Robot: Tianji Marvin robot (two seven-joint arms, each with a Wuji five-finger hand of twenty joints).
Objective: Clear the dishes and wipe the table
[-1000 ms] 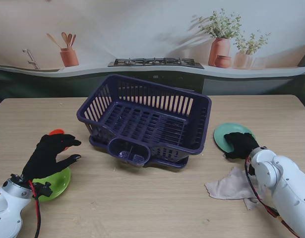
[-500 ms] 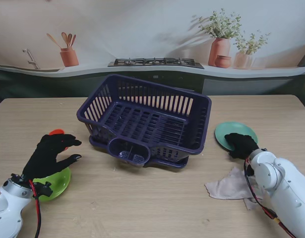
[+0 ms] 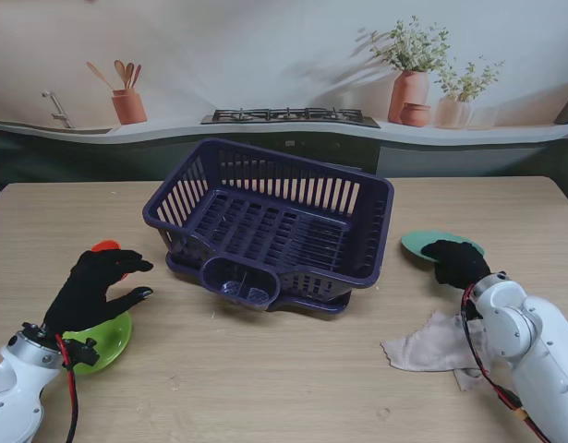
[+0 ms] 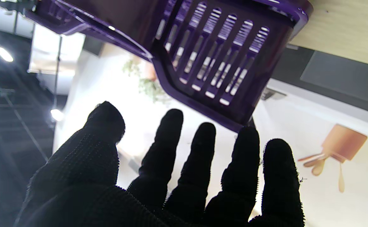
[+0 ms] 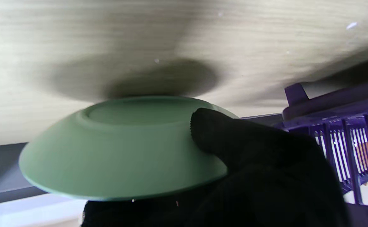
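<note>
At the left of the stand's view, the left hand [image 3: 97, 288] hangs over the table [image 3: 293, 378] with its black-gloved fingers [image 4: 204, 170] spread apart and grasping nothing. It sits partly over a lime-green bowl [image 3: 106, 343] that rests on the table near the front left corner. From behind the hand's knuckles, a small red-orange object [image 3: 105, 247] peeks out; what it is cannot be made out. In the left wrist view, the splayed fingers point toward the slatted wall of the purple dish rack [image 4: 215, 56].

The dish rack [image 3: 274, 226] stands in the middle of the table, with a cutlery cup on its near side.

To the right of the rack, the right hand [image 3: 459, 262] grips a teal-green plate [image 3: 422, 243] at its near rim. The right wrist view shows the plate [image 5: 121, 148] raised clear of the table with its underside facing the wood and a shadow beneath, and a thumb [image 5: 212, 132] pressed against it. Nearer to the robot than the plate, a crumpled beige cloth [image 3: 429, 343] lies flat on the table beside the right forearm.
</note>
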